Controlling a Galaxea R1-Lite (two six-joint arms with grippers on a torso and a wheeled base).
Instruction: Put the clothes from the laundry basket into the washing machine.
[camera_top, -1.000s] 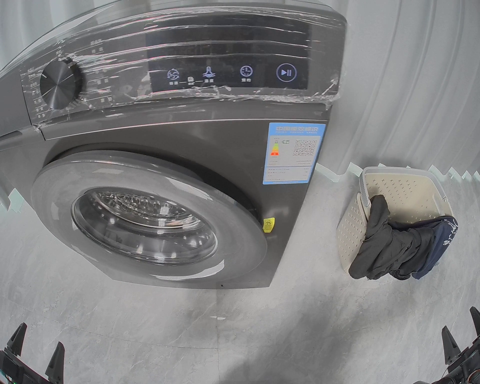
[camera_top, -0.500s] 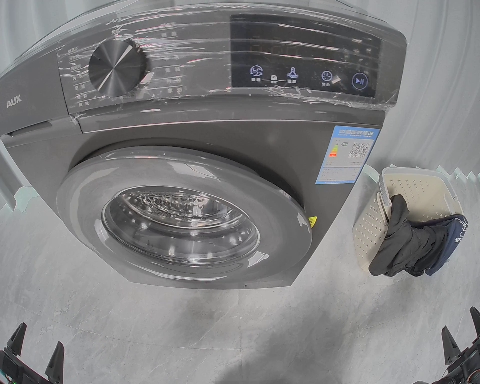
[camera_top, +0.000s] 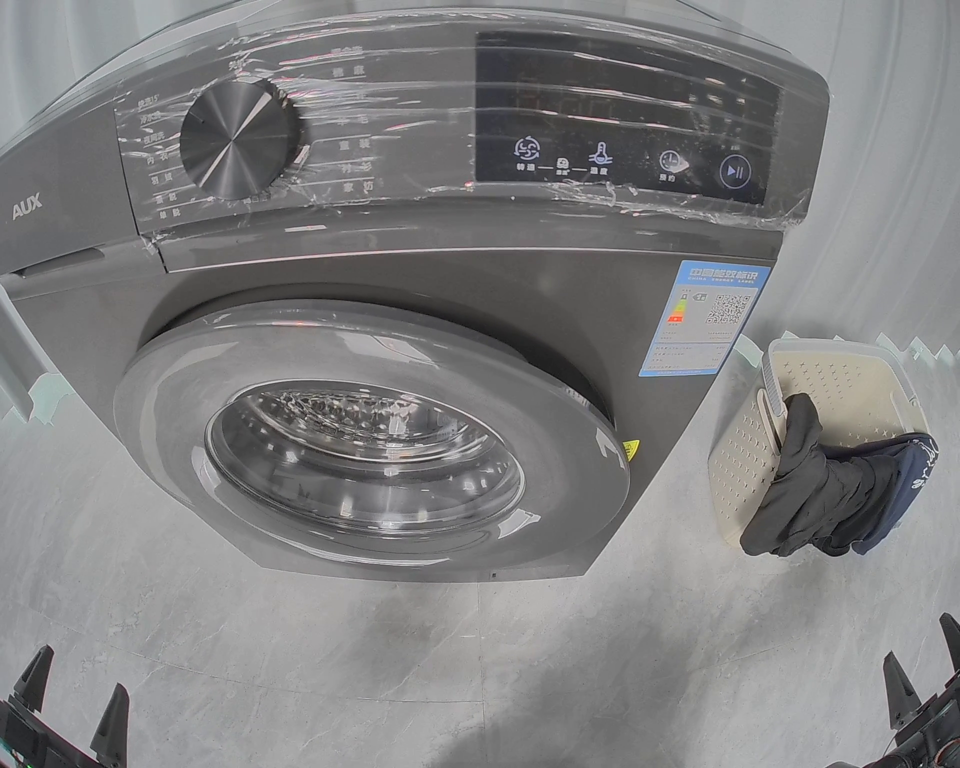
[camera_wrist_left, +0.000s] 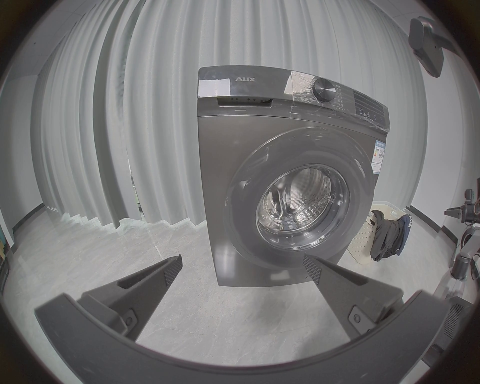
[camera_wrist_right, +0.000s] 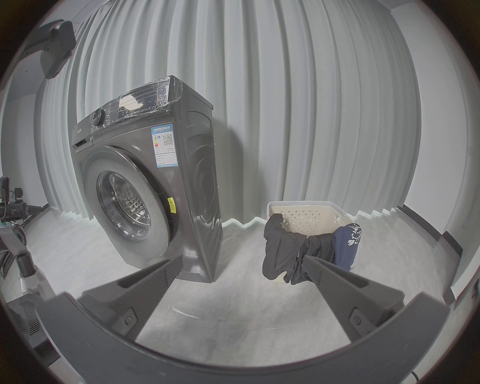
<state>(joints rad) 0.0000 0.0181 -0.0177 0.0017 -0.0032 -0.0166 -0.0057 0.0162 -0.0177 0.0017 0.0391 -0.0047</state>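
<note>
The washing machine stands on the pale tiled floor with its round door shut. Near its right-hand side sits the cream laundry basket, a black garment draped over its near rim and a navy piece hanging beside it. The left pincer hangs low before the machine, spread and empty, well apart from the clothes; from its wrist view the left pincer faces the door. The right pincer is likewise spread and empty, nearer the basket but apart from it, the clothes lying ahead of it
</note>
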